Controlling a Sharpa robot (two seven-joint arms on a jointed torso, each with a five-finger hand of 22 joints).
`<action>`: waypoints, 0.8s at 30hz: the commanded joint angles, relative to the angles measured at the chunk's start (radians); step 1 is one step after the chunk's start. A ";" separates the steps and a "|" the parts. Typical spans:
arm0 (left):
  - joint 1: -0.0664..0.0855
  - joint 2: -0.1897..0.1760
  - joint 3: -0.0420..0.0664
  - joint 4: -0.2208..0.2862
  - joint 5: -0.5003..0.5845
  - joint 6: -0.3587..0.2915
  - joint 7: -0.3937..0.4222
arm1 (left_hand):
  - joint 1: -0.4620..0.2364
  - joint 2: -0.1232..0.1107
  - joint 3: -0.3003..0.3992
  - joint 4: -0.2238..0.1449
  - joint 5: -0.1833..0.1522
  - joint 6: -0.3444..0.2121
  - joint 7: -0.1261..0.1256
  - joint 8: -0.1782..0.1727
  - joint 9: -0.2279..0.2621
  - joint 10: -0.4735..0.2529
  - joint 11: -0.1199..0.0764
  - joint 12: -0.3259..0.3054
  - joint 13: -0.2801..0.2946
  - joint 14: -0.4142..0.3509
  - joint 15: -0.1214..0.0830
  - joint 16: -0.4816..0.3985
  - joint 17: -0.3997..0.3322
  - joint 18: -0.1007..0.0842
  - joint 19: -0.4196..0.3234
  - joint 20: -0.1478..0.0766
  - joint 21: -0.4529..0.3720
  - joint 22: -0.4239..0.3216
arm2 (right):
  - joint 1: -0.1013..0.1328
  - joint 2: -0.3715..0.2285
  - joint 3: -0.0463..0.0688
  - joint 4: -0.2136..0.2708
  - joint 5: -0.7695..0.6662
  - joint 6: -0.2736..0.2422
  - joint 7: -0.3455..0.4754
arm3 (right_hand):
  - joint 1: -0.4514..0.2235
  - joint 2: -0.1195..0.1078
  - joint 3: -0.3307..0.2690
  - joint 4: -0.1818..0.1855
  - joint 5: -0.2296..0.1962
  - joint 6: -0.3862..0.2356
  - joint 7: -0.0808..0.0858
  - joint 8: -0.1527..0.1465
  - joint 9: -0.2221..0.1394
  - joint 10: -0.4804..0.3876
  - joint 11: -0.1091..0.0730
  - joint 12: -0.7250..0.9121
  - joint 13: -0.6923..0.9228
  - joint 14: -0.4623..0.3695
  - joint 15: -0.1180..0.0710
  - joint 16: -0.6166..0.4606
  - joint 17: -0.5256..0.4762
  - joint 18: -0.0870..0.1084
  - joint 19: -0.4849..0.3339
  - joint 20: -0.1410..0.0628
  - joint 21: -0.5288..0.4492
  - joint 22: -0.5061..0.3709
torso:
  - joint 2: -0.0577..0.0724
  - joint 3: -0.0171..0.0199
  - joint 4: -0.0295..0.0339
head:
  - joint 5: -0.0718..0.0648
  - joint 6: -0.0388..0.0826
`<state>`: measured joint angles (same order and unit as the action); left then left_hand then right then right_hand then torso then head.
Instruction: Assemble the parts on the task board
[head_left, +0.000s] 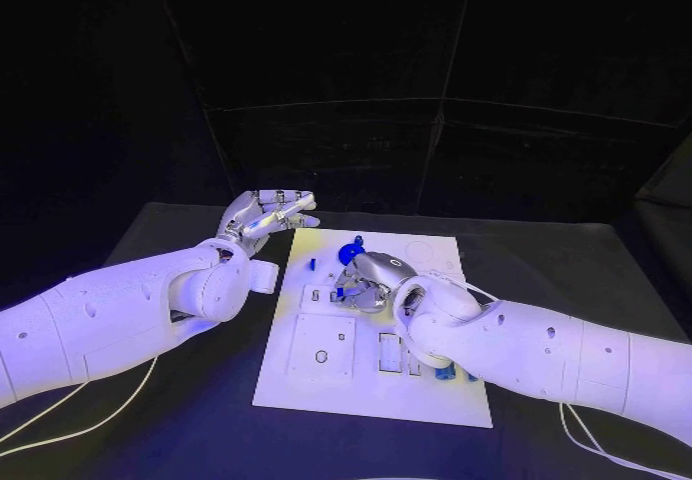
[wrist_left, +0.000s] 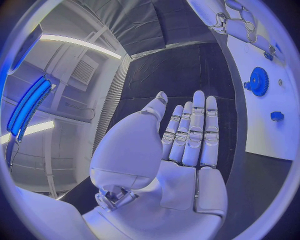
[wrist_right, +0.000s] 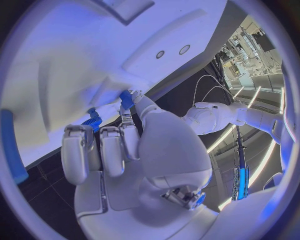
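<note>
Black table (head_left: 173, 420) w/ white task board (head_left: 325, 375) at centre. Left hand (head_left: 267, 215) parked off the board's far left corner, fingers straight and spread, holding nothing. Right hand (head_left: 372, 280) down over mid-board, fingers curled round a small blue part (wrist_right: 94, 121), tips well above the board surface. Blue gear (head_left: 351, 253) just beyond it on the board. Probably pre-insertion; next likely needs pressing the part square into its slot, then letting go.

1. A black worktop (head_left: 173, 225) fills the lower half of the frame.
2. Dark panels (head_left: 433, 90), possibly cloth, span the upper half.
3. Thin white cables (head_left: 80, 405) trail across the lower left.
</note>
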<state>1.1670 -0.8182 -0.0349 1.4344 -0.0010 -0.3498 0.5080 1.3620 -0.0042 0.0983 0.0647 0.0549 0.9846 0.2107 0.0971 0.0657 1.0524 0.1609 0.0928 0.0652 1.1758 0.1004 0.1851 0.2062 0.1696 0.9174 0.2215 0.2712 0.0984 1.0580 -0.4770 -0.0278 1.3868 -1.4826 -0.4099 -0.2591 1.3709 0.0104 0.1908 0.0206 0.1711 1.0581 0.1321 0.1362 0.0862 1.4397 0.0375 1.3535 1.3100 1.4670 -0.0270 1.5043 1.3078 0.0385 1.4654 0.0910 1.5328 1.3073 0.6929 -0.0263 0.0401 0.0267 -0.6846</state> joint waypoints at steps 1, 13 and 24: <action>0.002 0.001 0.001 -0.001 0.002 0.012 0.001 | 0.001 0.008 0.001 -0.007 -0.002 0.005 -0.001 -0.006 0.000 0.000 -0.002 -0.005 -0.001 0.002 0.006 -0.004 0.001 0.015 0.004 0.003 -0.003 -0.002 | -0.003 -0.003 -0.002 -0.004 -0.029 0.028 -0.030 | -0.003 0.002 0.004 -0.004 0.004 0.023 -0.015 0.005 0.000 -0.005 -0.003 -0.005 0.049 0.072 -0.006 0.000 0.108 -0.016 0.037 -0.009 0.001 0.174 | 0.000 0.0002 0.0000 | -0.001 -0.003; 0.002 0.003 0.001 -0.003 0.002 0.014 0.000 | 0.002 0.008 0.002 -0.008 -0.002 0.005 0.000 -0.006 0.000 0.000 -0.002 -0.005 -0.001 0.002 0.006 -0.005 0.002 0.015 0.005 0.003 -0.004 -0.002 | -0.003 -0.001 -0.002 -0.011 -0.050 0.088 -0.055 | -0.011 -0.004 0.003 -0.003 -0.009 0.019 -0.013 0.000 -0.001 -0.008 -0.002 -0.012 0.044 0.071 -0.005 -0.002 0.104 -0.015 0.034 -0.010 -0.001 0.170 | 0.000 0.0000 0.0009 | -0.003 -0.006; 0.002 0.002 0.001 -0.003 0.002 0.014 0.000 | 0.002 0.008 0.002 -0.008 -0.002 0.005 0.000 -0.006 0.000 0.000 -0.002 -0.005 -0.001 0.002 0.006 -0.005 0.002 0.015 0.005 0.003 -0.004 -0.002 | -0.003 0.000 -0.002 -0.007 -0.058 0.114 -0.065 | -0.024 -0.027 -0.004 -0.004 -0.017 0.003 -0.005 -0.015 -0.006 -0.021 0.004 -0.033 0.026 0.070 -0.001 -0.005 0.099 -0.014 0.030 -0.007 -0.004 0.164 | 0.000 -0.0005 0.0002 | -0.002 -0.007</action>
<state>1.1668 -0.8166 -0.0351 1.4306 -0.0002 -0.3474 0.5040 1.3620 -0.0042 0.1010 0.0620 0.0549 0.9846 0.2107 0.0971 0.0657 1.0524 0.1608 0.0928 0.0652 1.1758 0.1004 0.1851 0.2060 0.1696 0.9174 0.2215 0.2712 0.0974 1.0632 -0.4756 -0.0224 1.3842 -1.5314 -0.3652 -0.2889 1.3496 -0.0107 0.1900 0.0212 0.1607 1.0640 0.1279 0.1254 0.0811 1.4248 0.0405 1.3241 1.3089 1.4670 -0.0270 1.5043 1.3076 0.0385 1.4654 0.0911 1.5328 1.3073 0.6929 -0.0264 0.0405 0.0241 -0.6913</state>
